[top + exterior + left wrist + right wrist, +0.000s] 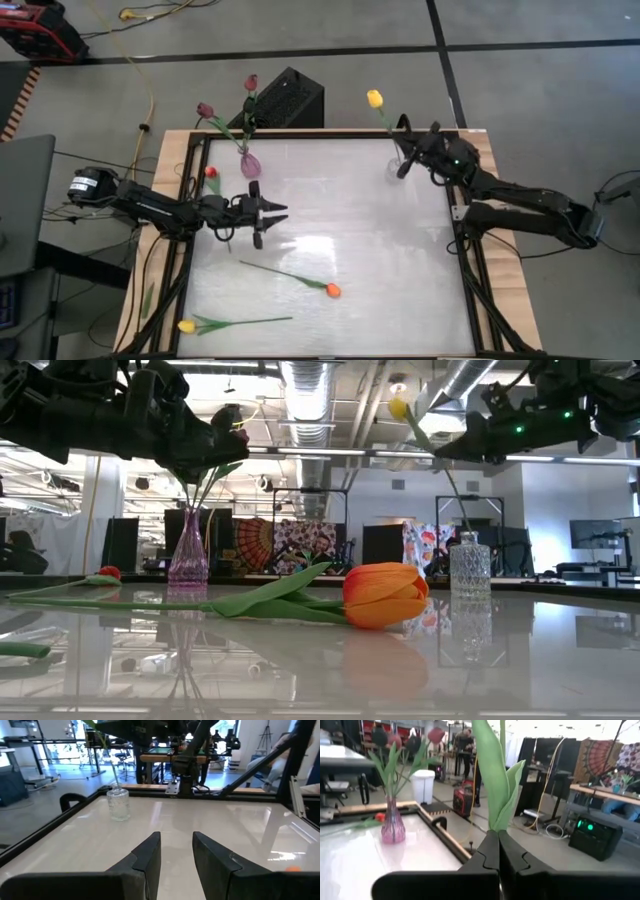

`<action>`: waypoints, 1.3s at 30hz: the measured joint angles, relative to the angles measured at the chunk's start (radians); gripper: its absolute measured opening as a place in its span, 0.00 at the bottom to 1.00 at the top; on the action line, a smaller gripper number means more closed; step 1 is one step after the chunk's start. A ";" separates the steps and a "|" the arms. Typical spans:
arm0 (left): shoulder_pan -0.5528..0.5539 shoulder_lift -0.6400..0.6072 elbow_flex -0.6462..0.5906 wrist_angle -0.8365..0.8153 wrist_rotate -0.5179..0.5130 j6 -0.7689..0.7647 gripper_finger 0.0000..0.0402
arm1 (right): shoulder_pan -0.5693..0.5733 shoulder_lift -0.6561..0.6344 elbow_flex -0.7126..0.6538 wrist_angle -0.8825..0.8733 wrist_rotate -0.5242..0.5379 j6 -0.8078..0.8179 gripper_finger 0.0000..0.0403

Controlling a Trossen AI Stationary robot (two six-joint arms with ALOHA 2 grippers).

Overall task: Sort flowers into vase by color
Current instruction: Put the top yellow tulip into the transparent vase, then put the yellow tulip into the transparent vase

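Two loose tulips lay nearest the front edge: a yellow one [186, 326] and an orange one [332, 290]. Farther in, the left gripper [272, 213] hung empty over the table [360, 230], fingers slightly parted, a red tulip [211, 172] beside that arm. At the back, the pink vase [250, 164] held two maroon tulips [205, 110], while the right gripper [408, 151] clamped a yellow tulip's stem [495, 780] above the clear vase [468, 568].

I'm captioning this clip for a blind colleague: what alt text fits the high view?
Seen from above, the right gripper holds a yellow tulip by its stem over a clear vase at the table's far right. The left gripper hangs open mid-left near a pink vase of maroon tulips; three tulips lie on the table.
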 joint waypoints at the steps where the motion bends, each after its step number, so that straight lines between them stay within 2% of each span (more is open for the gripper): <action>1: 0.000 0.000 0.000 0.000 -0.007 -0.002 0.25 | 0.000 0.000 0.000 -0.011 0.000 -0.002 0.04; 4: 0.000 0.000 0.000 0.000 -0.015 -0.016 0.25 | 0.000 -0.001 0.000 -0.056 0.003 -0.003 0.08; 10: 0.000 0.000 0.000 0.000 -0.014 -0.041 0.25 | 0.000 -0.041 0.001 -0.164 0.054 -0.009 0.24; 16: 0.000 0.000 0.000 -0.001 -0.010 -0.064 0.25 | 0.000 -0.128 0.006 -0.362 0.092 0.011 0.36; 21: 0.000 0.000 0.000 -0.009 -0.003 -0.087 0.25 | 0.001 -0.169 0.081 -0.583 0.090 0.082 0.48; 26: 0.000 -0.001 0.000 -0.069 -0.004 -0.114 0.25 | 0.045 -0.168 0.178 -0.770 -0.028 0.110 0.59; 30: 0.000 -0.001 0.001 -0.136 -0.004 -0.144 0.25 | 0.131 -0.151 0.223 -0.819 -0.101 0.138 0.60; 32: 0.000 -0.012 0.015 -0.219 -0.004 -0.184 0.25 | 0.190 -0.136 0.237 -0.815 -0.123 0.161 0.60; 34: 0.000 -0.038 0.065 -0.400 0.007 -0.220 0.25 | 0.253 -0.113 0.249 -0.816 -0.145 0.171 0.60; 39: 0.000 -0.080 0.276 -1.047 0.065 -0.261 0.25 | 0.408 -0.024 0.272 -0.788 -0.146 0.201 0.57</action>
